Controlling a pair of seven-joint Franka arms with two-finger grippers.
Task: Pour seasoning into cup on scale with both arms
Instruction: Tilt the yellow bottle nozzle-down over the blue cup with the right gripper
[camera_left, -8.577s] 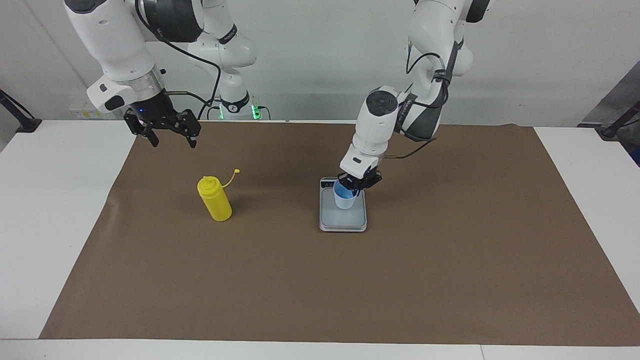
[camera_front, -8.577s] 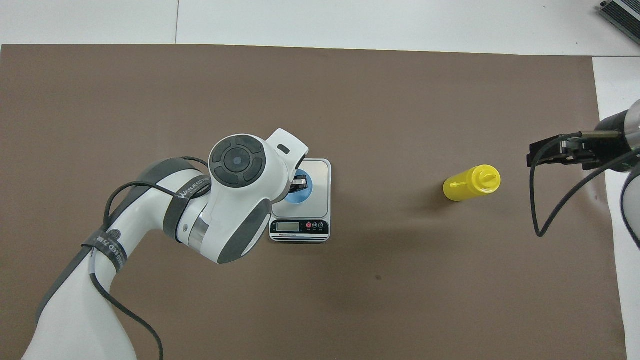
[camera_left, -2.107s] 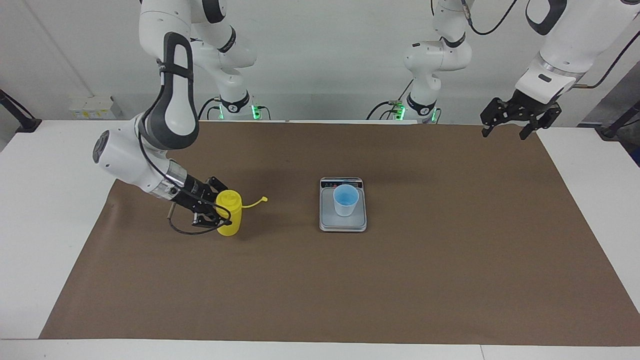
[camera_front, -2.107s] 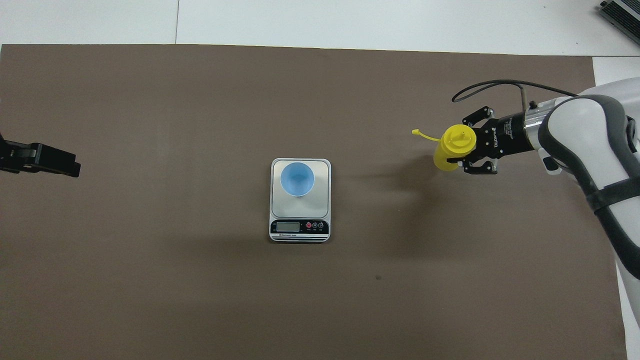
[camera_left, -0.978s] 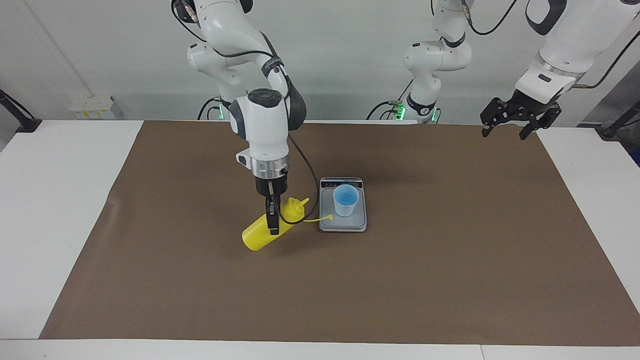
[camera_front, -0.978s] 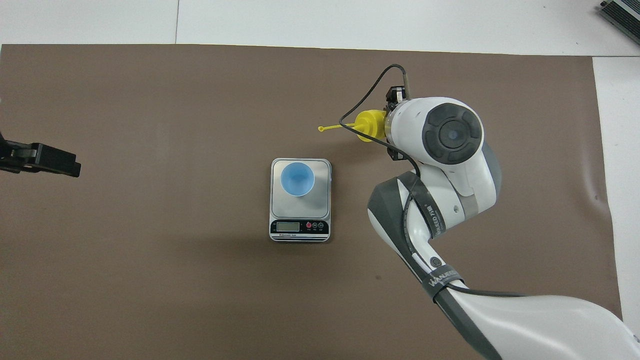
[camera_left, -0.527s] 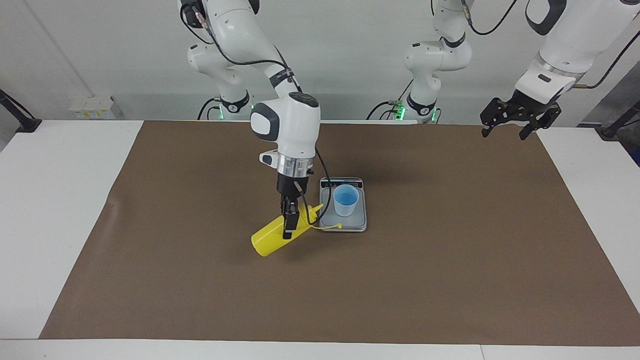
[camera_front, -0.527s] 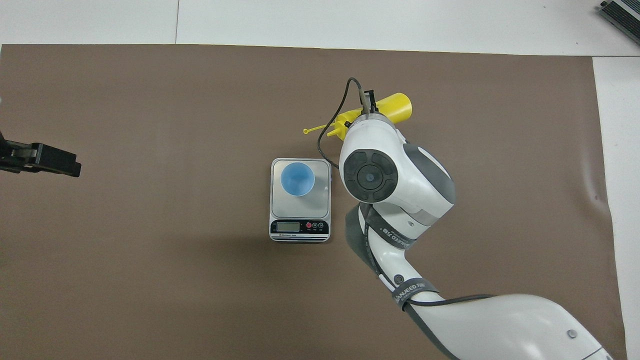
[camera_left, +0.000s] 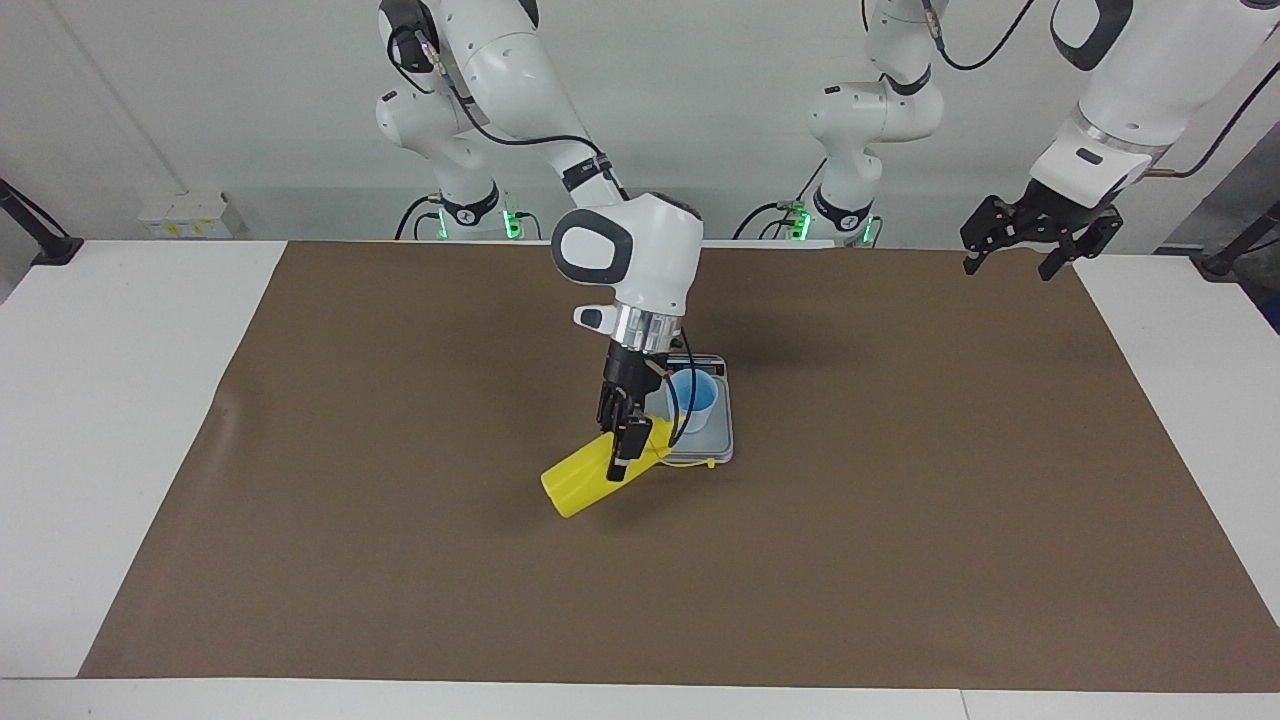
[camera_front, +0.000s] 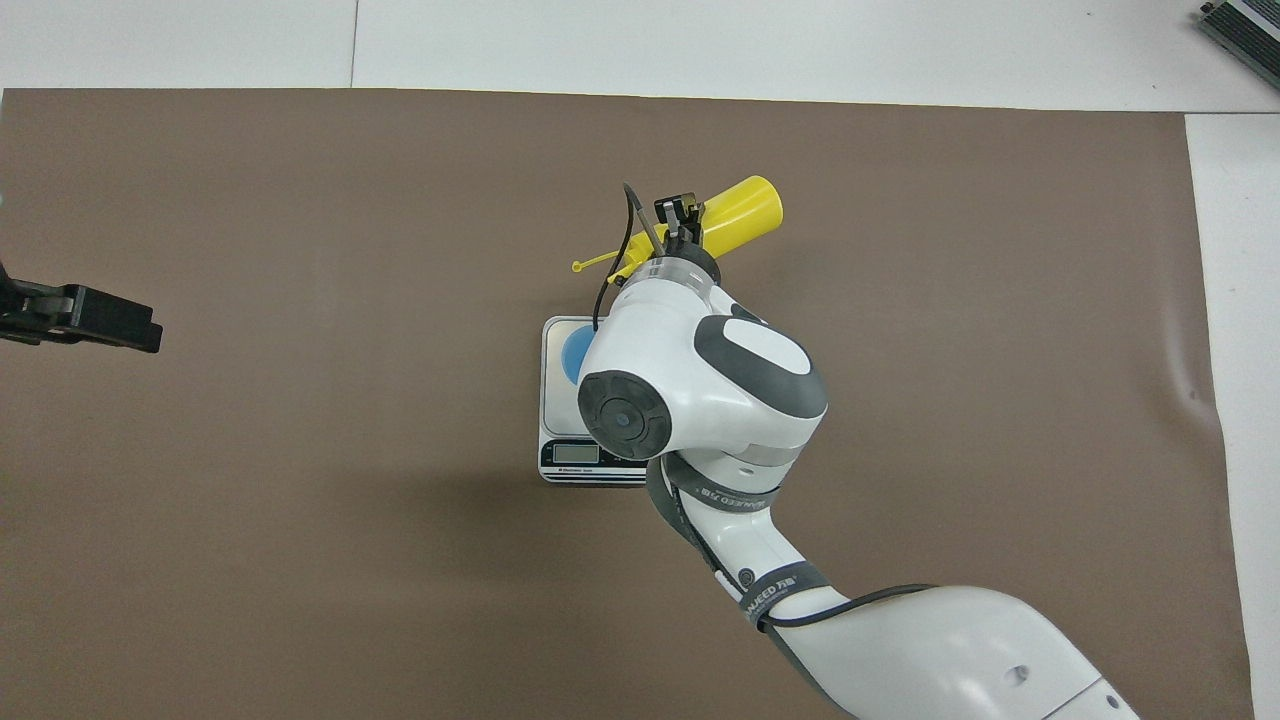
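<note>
The right gripper has its jaws pinching the seasoning around the body, holding the bottle tilted in the air over the middle of the worktop, its base away from the scale and its nozzle at the scale's edge farthest from the robots. The tethered cap dangles over that edge. The cup stands upright on the scale's weighing plate, nearer the end away from the display.

To pour well, I judge the nozzle has to rise above the cup's rim and sit over its mouth before the bottle tips further; at present it looks lower than the rim and short of it. A slow tilt should keep the light cup from being knocked, and the loose cap should stay clear of the plate so the reading is not disturbed.

The left gripper waits, jaws spread, over the left side of the brown mat. The mat covers most of the white worktop; a plain pale wall stands at the robots' edge.
</note>
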